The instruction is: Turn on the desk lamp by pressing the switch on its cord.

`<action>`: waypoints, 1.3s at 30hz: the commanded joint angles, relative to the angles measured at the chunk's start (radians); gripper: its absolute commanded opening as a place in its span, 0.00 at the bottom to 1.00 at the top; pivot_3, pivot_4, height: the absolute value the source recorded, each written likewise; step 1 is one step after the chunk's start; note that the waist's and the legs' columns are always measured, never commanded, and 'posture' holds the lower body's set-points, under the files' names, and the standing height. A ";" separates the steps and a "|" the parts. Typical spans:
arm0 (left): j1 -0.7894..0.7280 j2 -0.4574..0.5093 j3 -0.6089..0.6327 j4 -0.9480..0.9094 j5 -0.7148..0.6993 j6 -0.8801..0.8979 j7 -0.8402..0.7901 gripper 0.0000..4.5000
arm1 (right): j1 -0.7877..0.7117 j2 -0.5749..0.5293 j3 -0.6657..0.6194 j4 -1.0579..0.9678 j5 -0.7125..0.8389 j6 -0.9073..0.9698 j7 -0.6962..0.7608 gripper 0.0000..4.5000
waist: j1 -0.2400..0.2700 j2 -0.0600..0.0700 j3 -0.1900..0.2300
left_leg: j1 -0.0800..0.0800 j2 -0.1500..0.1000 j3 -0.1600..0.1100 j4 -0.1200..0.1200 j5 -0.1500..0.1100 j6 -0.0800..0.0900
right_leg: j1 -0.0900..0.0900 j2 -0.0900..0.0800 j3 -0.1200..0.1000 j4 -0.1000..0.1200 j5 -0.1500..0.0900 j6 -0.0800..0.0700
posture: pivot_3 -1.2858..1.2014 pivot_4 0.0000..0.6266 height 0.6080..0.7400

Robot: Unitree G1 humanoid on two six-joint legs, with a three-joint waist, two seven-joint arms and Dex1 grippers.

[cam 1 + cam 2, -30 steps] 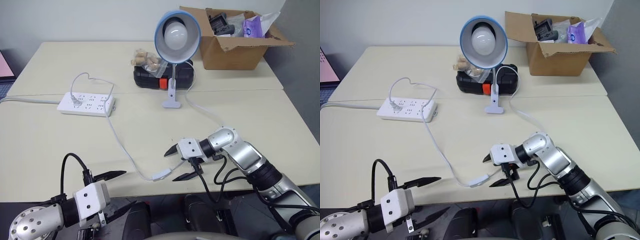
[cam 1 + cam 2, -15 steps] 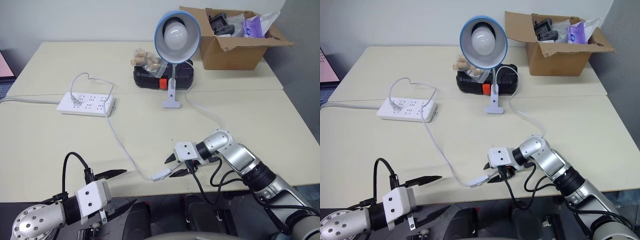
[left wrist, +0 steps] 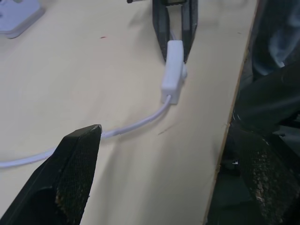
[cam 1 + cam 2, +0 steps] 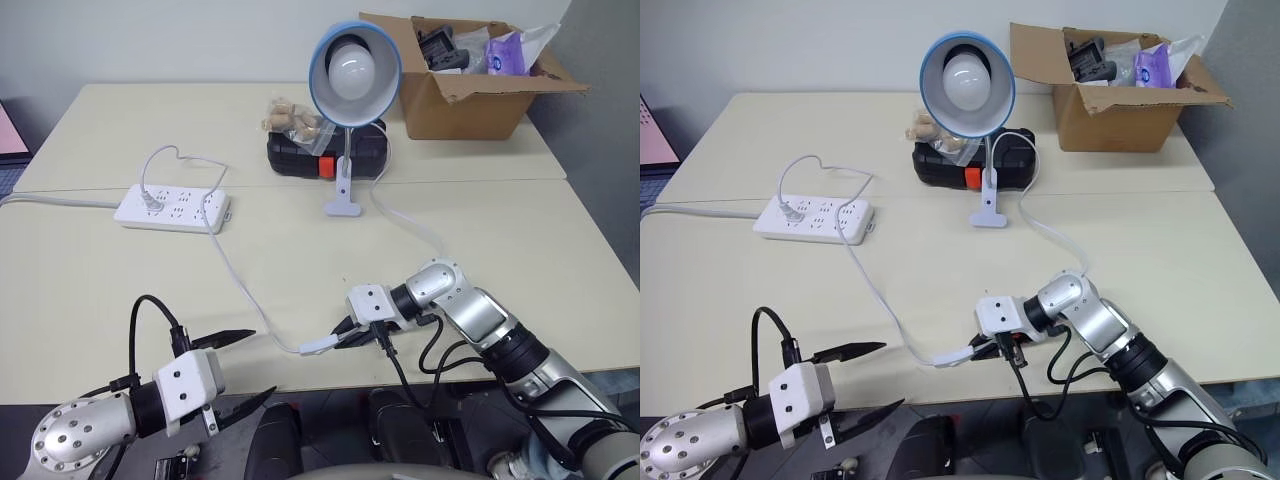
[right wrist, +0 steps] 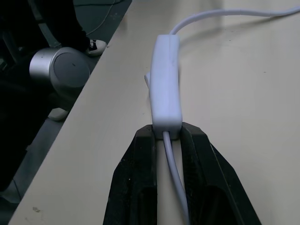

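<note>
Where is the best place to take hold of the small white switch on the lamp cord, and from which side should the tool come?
Grip the switch across its two long side faces, near one end, coming along the line of the cord. It is a narrow oblong lying flat near the table edge, so its sides suit two fingers. The right tool is shut on its end that way, probably leaving the top free for pressing.

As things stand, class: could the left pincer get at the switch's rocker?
Probably yes. The left pincer is open beside the switch, with bare table between; the right pincer clamps only its end.
</note>
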 commanded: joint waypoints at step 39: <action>-0.647 0.021 -0.214 0.240 -0.136 0.248 -0.076 1.00 | -0.199 -0.025 -0.114 -0.160 0.136 0.449 -0.208 0.08 | 0.001 0.001 0.001 | -0.002 -0.001 -0.005 0.000 0.000 0.000 | 0.000 0.002 -0.003 0.000 0.003 0.005 | 0.52 0.24 1.00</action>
